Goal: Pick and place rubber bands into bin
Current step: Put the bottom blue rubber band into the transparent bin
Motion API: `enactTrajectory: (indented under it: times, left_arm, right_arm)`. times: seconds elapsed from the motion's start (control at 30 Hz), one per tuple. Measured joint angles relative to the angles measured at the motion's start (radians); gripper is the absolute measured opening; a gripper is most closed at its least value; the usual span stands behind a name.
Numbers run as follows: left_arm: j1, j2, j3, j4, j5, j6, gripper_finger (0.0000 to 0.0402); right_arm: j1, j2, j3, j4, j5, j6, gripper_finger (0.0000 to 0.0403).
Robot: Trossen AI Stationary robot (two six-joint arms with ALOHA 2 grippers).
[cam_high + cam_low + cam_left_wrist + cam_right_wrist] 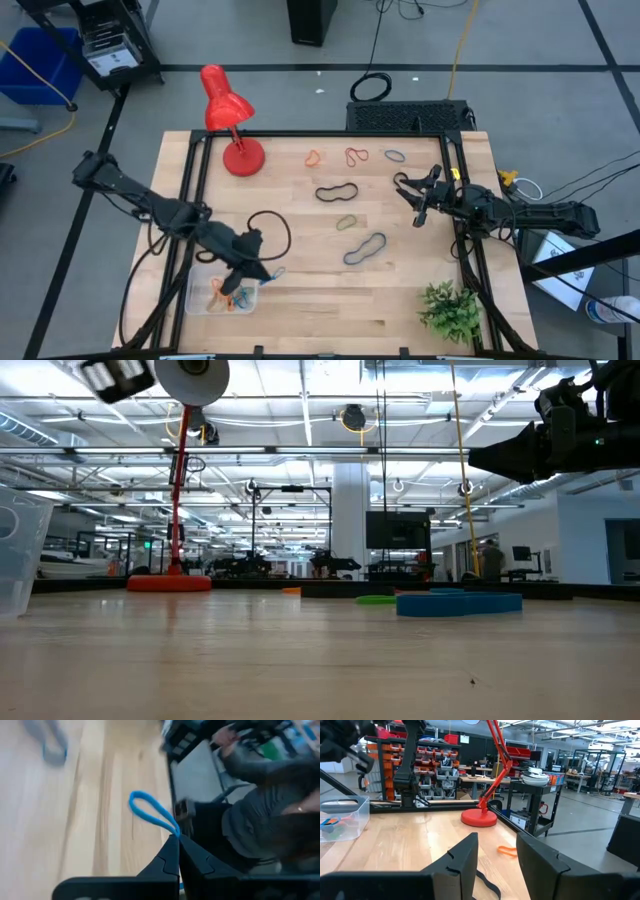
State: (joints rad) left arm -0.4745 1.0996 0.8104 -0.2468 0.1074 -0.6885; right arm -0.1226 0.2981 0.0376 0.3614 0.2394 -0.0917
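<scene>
My left gripper (258,270) is shut on a light blue rubber band (150,812), high above the table by the far right corner of the clear bin (205,303). The bin holds orange and other coloured bands (225,293). More rubber bands lie flat on the wood: orange (312,157), red (357,155), dark (395,155), black (337,191), tan-green (347,222) and dark blue (365,249). My right gripper (420,200) waits open above the table's right side, with nothing between its fingers (470,855). My left gripper pinches one end of the light blue band (172,831) between its two fingertips. The rest of the loop (142,805) sticks out past the fingertips, toward the table's right side. The band looks lifted clear of the wood, the fingers slanting downward.
A red desk lamp (230,120) stands at the far left of the table. A black cable loop (272,235) lies beside my left arm, and a small green plant (450,310) sits at the near right corner. A person in grey (260,820) shows beyond the table.
</scene>
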Motion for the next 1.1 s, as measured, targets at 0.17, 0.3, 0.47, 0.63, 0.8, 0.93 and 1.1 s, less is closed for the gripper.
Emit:
enactTrajectory:
  times: [0.17, 0.3, 0.47, 0.63, 0.8, 0.93, 1.1]
  left_arm:
    - [-0.100, 0.000, 0.046, -0.168, -0.089, -0.278, 0.0001]
    - [-0.198, 0.000, 0.062, -0.268, -0.213, -0.459, 0.0000]
    - [-0.312, 0.043, 0.063, -0.339, -0.306, -0.622, 0.0000]
    - [-0.383, 0.163, 0.064, -0.351, -0.274, -0.740, 0.0000]
    - [-0.417, 0.269, 0.064, -0.399, -0.241, -0.847, 0.0000]
    - [-0.424, 0.323, 0.064, -0.408, -0.244, -0.885, 0.0000]
    - [-0.420, 0.386, 0.064, -0.455, -0.243, -0.904, 0.0000]
  right_arm:
    - [0.000, 0.000, 0.000, 0.000, 0.000, 0.000, 0.0130]
    - [0.000, 0.000, 0.000, 0.000, 0.000, 0.000, 0.0130]
    - [0.000, 0.000, 0.000, 0.000, 0.000, 0.001, 0.0130]
    - [0.000, 0.000, 0.000, 0.000, 0.000, 0.000, 0.0130]
    - [0.000, 0.000, 0.000, 0.000, 0.002, 0.002, 0.0130]
    - [0.000, 0.000, 0.000, 0.000, 0.002, 0.020, 0.0130]
    - [0.000, 0.000, 0.000, 0.000, 0.003, 0.024, 0.0130]
